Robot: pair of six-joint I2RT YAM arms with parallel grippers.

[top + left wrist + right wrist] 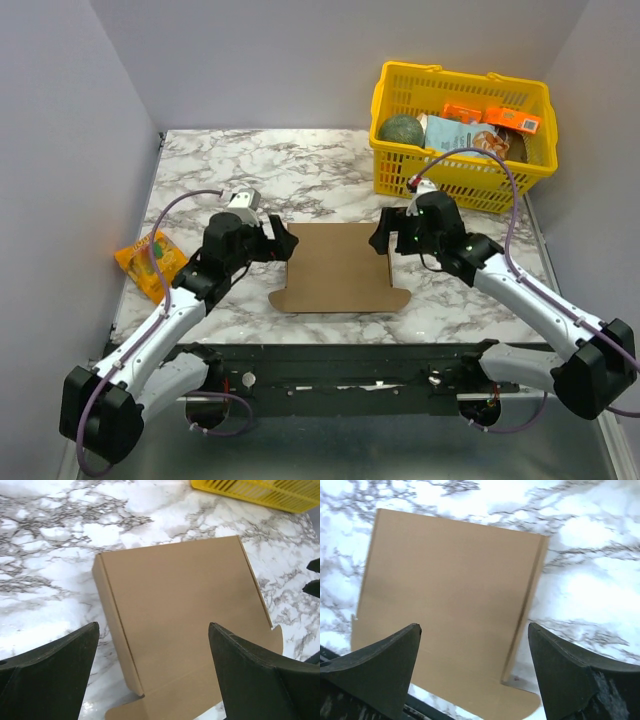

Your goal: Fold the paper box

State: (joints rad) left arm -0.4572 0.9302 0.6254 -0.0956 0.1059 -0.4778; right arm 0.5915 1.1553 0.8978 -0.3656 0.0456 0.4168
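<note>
Here, paper box point(338, 265): flat brown cardboard, mid-bench point(300, 170), toward the near edge.
Facing: sides square to the bench edges; round-cornered flap toward the near edge; roughly square, long axis unclear.
Left tool point(283, 240): spread wide, empty, at the box's far left corner.
Right tool point(383, 232): spread wide, empty, at its far right corner.
</note>
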